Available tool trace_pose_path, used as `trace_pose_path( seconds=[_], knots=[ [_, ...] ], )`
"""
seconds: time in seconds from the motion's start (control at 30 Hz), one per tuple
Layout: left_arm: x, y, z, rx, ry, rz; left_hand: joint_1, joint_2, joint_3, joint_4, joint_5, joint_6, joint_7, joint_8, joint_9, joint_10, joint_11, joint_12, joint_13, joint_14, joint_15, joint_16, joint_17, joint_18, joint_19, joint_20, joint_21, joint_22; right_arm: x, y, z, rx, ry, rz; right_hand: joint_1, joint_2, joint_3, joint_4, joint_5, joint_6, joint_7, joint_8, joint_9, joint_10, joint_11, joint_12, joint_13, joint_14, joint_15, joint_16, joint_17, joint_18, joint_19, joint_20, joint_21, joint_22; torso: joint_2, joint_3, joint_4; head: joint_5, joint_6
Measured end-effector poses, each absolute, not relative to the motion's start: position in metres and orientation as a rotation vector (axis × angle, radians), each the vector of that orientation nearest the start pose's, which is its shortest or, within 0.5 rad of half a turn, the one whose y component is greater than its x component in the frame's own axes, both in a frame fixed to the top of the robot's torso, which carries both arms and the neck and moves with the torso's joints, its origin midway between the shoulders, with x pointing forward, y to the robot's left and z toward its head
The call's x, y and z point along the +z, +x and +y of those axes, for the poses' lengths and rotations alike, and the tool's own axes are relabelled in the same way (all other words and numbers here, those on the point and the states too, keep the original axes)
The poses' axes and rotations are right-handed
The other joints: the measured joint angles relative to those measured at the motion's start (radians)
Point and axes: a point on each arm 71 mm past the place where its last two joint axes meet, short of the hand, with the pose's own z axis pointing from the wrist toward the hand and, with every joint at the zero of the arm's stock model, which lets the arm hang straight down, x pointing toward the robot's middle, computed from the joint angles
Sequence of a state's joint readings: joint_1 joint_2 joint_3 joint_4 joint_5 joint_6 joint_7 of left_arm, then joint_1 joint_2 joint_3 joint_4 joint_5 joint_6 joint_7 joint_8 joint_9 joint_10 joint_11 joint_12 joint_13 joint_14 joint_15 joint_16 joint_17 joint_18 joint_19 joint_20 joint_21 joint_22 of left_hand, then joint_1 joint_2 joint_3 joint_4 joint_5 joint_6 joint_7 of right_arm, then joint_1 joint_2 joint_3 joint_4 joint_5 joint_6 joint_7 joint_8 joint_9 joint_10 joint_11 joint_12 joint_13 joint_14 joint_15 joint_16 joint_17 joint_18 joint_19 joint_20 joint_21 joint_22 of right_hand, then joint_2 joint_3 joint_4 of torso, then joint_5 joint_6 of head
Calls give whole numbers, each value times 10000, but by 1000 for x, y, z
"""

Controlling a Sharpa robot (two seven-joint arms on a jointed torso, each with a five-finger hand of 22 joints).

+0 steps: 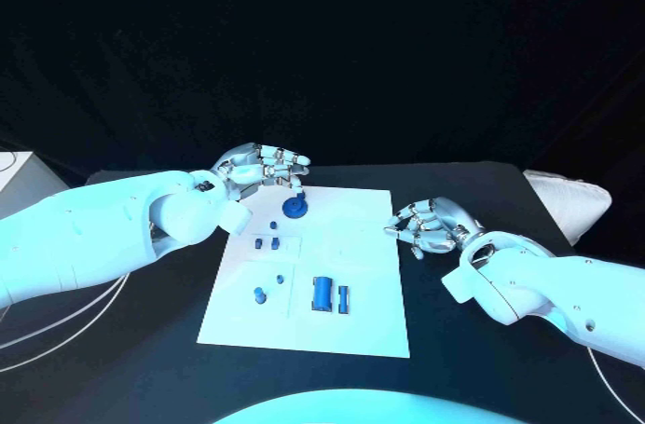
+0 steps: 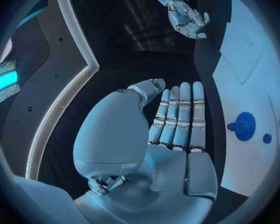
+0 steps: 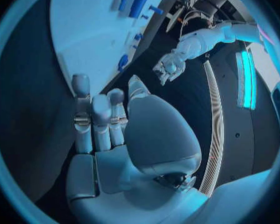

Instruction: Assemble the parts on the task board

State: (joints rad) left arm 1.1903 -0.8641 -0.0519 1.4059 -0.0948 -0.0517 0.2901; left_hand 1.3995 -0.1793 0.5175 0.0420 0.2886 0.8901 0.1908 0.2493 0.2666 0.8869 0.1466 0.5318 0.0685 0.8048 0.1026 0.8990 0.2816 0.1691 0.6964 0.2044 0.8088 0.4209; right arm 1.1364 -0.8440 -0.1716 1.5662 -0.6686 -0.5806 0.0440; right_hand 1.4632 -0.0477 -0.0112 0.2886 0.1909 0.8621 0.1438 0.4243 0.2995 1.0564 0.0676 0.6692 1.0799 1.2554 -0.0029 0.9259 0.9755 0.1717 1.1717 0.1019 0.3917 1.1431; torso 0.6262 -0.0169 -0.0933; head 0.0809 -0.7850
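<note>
White rectangular task board (image 1: 352, 321) carries small blue parts (image 1: 322, 294) scattered from six to twelve o'clock; which are seated is unclear. Left hand (image 1: 264, 170) at eleven and right hand (image 1: 428, 224) at three are released, holding nothing.

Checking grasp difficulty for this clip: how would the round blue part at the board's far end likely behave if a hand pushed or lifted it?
The round blue part looks like a small disc with a knob, so it is probably light and rigid. Pushed, it might slide on the smooth task board, or roll if tipped on edge. The open left hand would likely need a careful pinch.
</note>
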Motion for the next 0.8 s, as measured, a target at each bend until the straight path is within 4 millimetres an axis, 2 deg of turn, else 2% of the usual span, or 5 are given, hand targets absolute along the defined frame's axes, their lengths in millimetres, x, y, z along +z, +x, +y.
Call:
trace_pose_path(
  seconds=[0.23, 0.5, 0.57, 0.63, 0.8],
  knots=[
    [-203, 514, 245, -15584, -11070, 14468, -17, -204, 323, 374, -291, -59, 59, -83, 36, 555, 132, -1834, -55, 69, 266, -2551, -906, -1, -132, 431, -2037, -1230, -252, 490, -234, 9659, 8412, 16037, 519, -199, 986, 23, -269, -325, 132, -489, -420, -434, 255, -3019, -4035, -1478, 353, -3271, -1969, -1, -639, 383, -2263, -2213, -160, 12, -57, 205, 589],
    [-207, 526, 248, -15300, -11438, 13302, 42, -275, 428, 478, -291, -166, 53, -255, -151, 881, 309, -3327, -54, 118, 461, -4607, -1171, -1, -31, 784, -4108, -2517, -248, 511, -247, 10225, 9371, 15095, 462, -909, 2791, -35, -946, 131, 388, -1456, -873, 546, 552, -5214, -8295, -1535, 743, -6439, -4118, -5, -979, 802, -3243, -5325, -224, 110, -48, 323, 1058],
    [-207, 527, 248, -15272, -11457, 13253, -473, -57, -310, 390, -663, -1397, -218, -598, -514, -381, 74, -3648, -144, -985, 295, -5272, -1404, -97, -916, 414, -4711, -2787, -247, 512, -247, 10289, 9407, 15046, -134, -850, 2513, -398, -1107, -972, 166, -1888, -1181, 127, 400, -5486, -8792, -2001, 704, -6953, -4979, -68, -1454, 613, -3367, -6324, -222, 121, -44, 326, 1085],
    [-207, 526, 249, -15254, -11472, 13272, -1448, 395, -1478, 194, -1205, -3203, -629, -1058, -1033, -2420, -288, -4056, -276, -2683, -21, -6175, -1745, -474, -2369, -192, -5528, -3134, -248, 511, -247, 10276, 9434, 15052, -1171, -535, 1932, -1002, -1305, -2830, -222, -2458, -1615, -624, 147, -5782, -9288, -2750, 544, -7520, -6131, -505, -2251, 211, -3498, -7562, -223, 119, -40, 319, 1083],
    [-210, 521, 242, -15286, -11570, 13357, -3900, 1205, -3613, -160, -2177, -6493, -1366, -1886, -1972, -6145, -971, -4784, -510, -5783, -605, -7801, -2364, -1173, -5019, -1261, -7006, -3754, -246, 503, -236, 10666, 9767, 14918, -3798, 59, 863, -2072, -1657, -6177, -933, -3490, -2413, -5400, -327, -6307, -10163, -7751, 245, -8527, -8226, -1113, -7316, -502, -3708, -9794, -296, 120, 74, 129, 1196]
  ],
)
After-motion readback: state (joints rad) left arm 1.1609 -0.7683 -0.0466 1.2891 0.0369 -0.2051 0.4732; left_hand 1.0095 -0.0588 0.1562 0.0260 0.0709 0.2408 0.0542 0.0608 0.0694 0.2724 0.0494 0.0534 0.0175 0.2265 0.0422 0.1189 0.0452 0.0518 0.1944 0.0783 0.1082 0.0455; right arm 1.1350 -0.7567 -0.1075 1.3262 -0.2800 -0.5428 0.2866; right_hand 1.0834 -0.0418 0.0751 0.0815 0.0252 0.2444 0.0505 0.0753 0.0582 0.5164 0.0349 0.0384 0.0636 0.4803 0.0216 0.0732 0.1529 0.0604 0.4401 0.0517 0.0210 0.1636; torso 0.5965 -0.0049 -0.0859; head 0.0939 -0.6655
